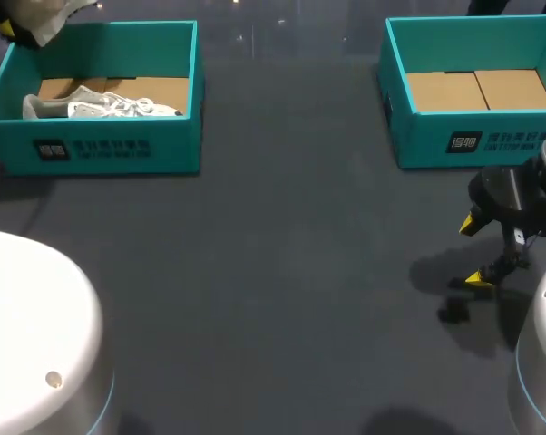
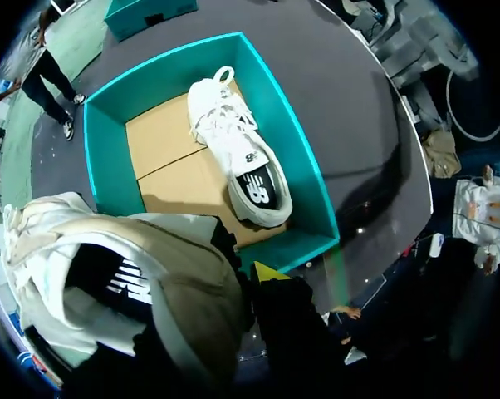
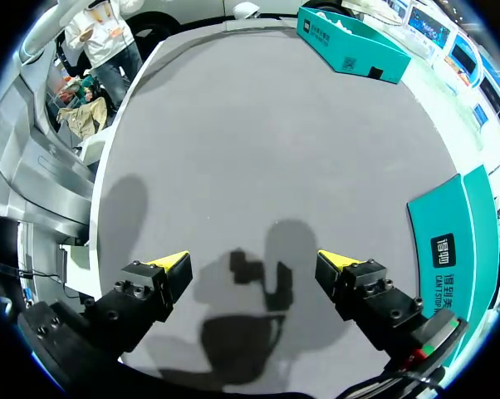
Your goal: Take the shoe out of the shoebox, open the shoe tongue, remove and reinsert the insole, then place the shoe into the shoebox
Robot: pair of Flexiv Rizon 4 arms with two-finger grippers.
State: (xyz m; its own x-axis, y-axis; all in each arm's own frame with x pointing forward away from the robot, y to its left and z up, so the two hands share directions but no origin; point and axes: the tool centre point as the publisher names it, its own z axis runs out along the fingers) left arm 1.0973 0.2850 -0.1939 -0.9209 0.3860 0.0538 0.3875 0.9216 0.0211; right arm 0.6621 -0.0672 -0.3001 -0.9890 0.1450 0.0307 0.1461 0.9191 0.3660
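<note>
Fingers (image 2: 267, 271) of the left gripper (image 2: 230, 284) are judged to be clamped on the held shoe (image 2: 125, 283). Only one yellow tip is seen, at the outside of the heel, and the other is hidden in the shoe's dark opening, yet the shoe is carried clear of any support. It is held above the far left corner of the left shoebox (image 1: 101, 149), which stands at the tabletop's far left corner with a boxed shoe (image 2: 237, 158) standing upright on its sole along one wall. Fingers of the right gripper (image 3: 252, 259) are spread wide apart with nothing between them, low over bare tabletop (image 1: 282, 272) near the right edge, just in front of the right shoebox (image 1: 472, 140). The taking-out step appears nearly done. For it to be done well, the grip should be kept firm while the shoe is carried over the box wall without the sole catching the rim. The shoe is best set down sole-first on open tabletop toward the middle, where the right gripper can be brought to the tongue. The opening should be left facing up and unobstructed, so that the insole can be reached afterwards.
</note>
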